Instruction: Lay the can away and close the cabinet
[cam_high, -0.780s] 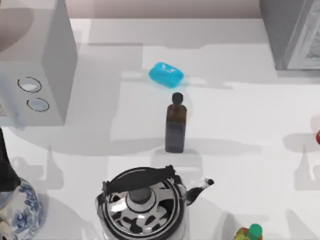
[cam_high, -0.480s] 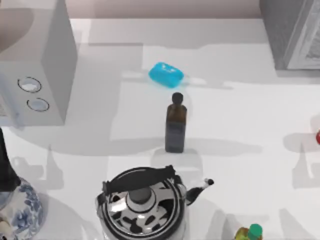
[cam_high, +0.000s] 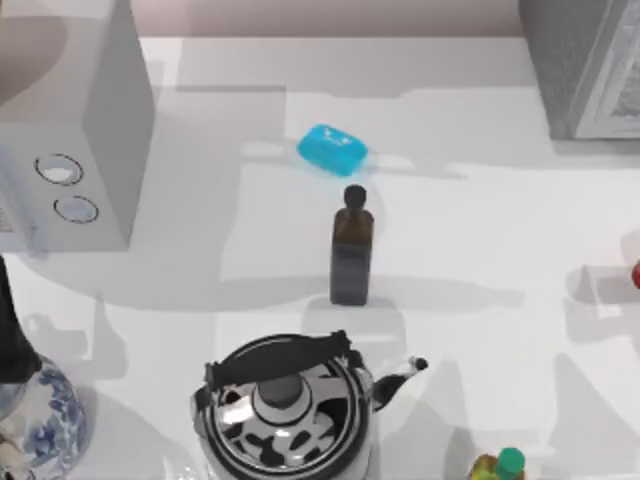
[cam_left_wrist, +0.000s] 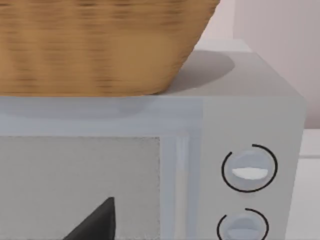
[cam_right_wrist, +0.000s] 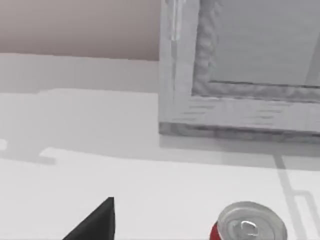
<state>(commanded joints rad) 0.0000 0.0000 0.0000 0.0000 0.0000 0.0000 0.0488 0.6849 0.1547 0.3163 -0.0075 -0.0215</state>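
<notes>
Jaw state cannot be told for either gripper: left gripper (cam_left_wrist: 95, 224) shows as a dark wedge facing the white box with two round dials (cam_left_wrist: 250, 170), which carries a woven wicker basket (cam_left_wrist: 100, 45). Right gripper (cam_right_wrist: 95, 221), another dark wedge, hangs over the white table (cam_right_wrist: 100, 165) near the small red silver-topped can (cam_right_wrist: 248, 226). That can stands upright at the table's right edge (cam_high: 636, 272), apart from the tall grey speckled cabinet with pale framed door (cam_right_wrist: 240, 65) at far right.

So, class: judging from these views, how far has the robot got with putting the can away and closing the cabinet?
Nothing looks done yet. The can stands upright on the table at its right edge, apart from the cabinet, with no gripper holding it. In hand: the right wrist view looks down at the can, which suggests an approach. Left: grasp the can, stow it in the cabinet, close the door.
</notes>
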